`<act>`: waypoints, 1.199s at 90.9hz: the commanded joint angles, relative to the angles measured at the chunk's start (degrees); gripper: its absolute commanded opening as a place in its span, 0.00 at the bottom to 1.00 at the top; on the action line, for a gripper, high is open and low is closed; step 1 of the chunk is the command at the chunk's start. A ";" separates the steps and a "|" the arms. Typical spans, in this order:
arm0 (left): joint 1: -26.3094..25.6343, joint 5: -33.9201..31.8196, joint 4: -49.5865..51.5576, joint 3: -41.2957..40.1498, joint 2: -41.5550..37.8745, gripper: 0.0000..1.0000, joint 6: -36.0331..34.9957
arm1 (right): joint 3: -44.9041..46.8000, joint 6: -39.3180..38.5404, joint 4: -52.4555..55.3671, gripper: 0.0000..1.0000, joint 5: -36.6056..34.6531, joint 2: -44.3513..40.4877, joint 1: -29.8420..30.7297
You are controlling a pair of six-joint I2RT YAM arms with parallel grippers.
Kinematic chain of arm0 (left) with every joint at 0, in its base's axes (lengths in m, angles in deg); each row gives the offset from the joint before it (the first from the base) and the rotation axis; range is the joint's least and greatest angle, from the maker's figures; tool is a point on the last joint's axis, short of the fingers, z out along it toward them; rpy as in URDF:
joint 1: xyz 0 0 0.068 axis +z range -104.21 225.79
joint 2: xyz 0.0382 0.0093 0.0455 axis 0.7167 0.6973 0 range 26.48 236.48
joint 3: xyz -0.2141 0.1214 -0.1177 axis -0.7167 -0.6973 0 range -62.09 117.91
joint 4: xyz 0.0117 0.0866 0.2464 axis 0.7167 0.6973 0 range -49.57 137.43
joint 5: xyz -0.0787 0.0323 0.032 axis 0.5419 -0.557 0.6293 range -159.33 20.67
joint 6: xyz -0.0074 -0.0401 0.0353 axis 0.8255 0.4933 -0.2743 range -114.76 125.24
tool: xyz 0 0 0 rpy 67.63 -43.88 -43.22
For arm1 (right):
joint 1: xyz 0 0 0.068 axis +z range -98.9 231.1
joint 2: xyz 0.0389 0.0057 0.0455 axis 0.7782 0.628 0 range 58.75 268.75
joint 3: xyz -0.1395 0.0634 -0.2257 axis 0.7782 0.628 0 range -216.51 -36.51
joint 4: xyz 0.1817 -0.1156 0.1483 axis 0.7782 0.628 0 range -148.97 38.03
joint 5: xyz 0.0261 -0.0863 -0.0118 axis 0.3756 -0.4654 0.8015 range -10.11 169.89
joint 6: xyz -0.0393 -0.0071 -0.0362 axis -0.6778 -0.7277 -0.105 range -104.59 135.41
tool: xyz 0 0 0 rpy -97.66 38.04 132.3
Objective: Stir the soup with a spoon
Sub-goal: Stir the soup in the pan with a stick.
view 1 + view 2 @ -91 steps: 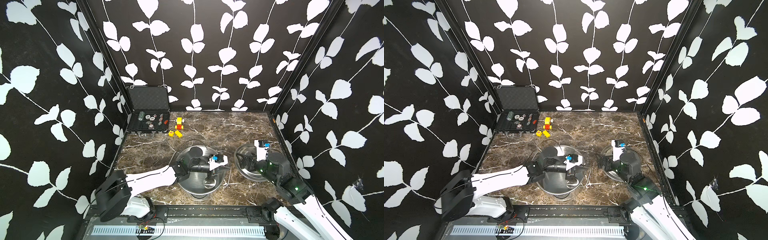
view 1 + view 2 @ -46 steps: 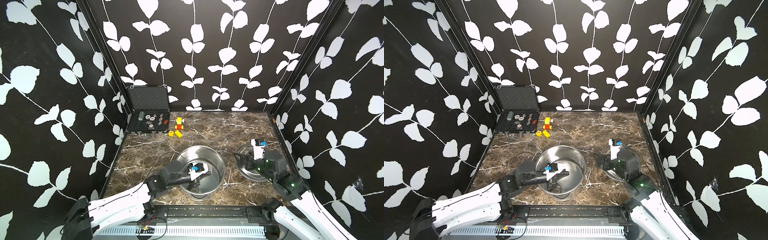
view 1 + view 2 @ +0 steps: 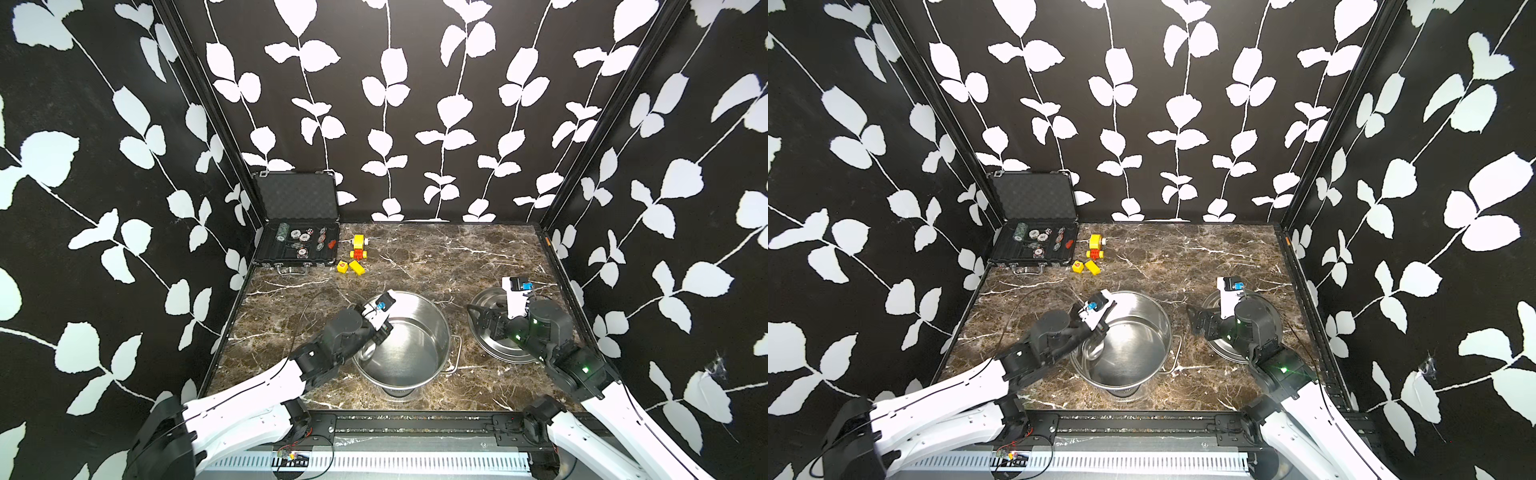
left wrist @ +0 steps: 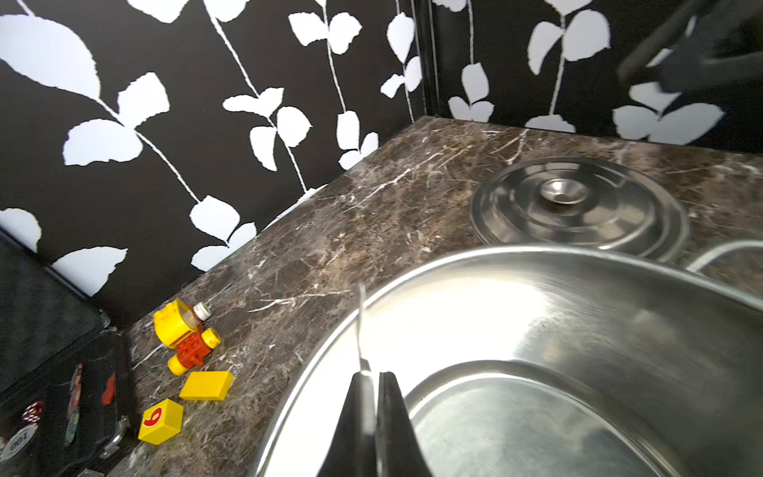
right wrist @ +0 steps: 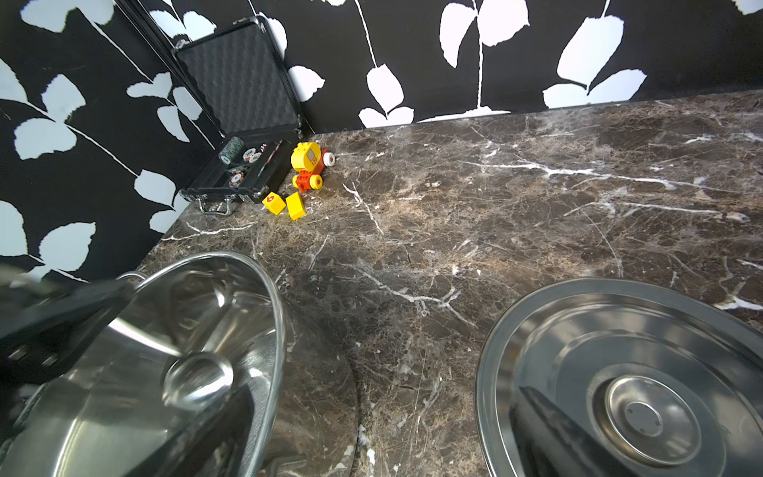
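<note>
Marble tabletop (image 3: 436, 257): carries pot and lid, close together.
Pot (image 3: 430, 320): uncovered; inside bare steel, no soup discernible.
Lid (image 4: 619, 223): lies flat; right gripper (image 3: 1196, 321) above it, jaws wide, empty.
Left gripper (image 4: 371, 376): clenched on spoon handle.
Spoon (image 5: 198, 380): bowl down inside pot.
Progress: stirring apparently underway; completion not judgeable.

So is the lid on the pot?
No, the lid lies flat on the table beside the pot.

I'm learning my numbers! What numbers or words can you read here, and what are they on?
"6" or "9", depending which way up: yellow cube.
"120": yellow and red toy car.
"100": poker chip in the black case.
Other chips: too small to read.
</note>
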 commanded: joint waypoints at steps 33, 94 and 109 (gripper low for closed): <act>1.65 23.46 -13.15 19.89 25.40 0.00 2.26 | 0.01 1.02 1.93 0.99 -1.64 -4.70 0.24; -5.51 46.89 -6.73 11.81 18.32 0.00 6.06 | 0.24 0.66 0.38 0.99 -1.48 -2.80 0.24; -5.51 39.18 1.00 6.29 10.10 0.00 3.46 | -0.14 0.60 -0.46 0.99 -0.90 -1.48 0.24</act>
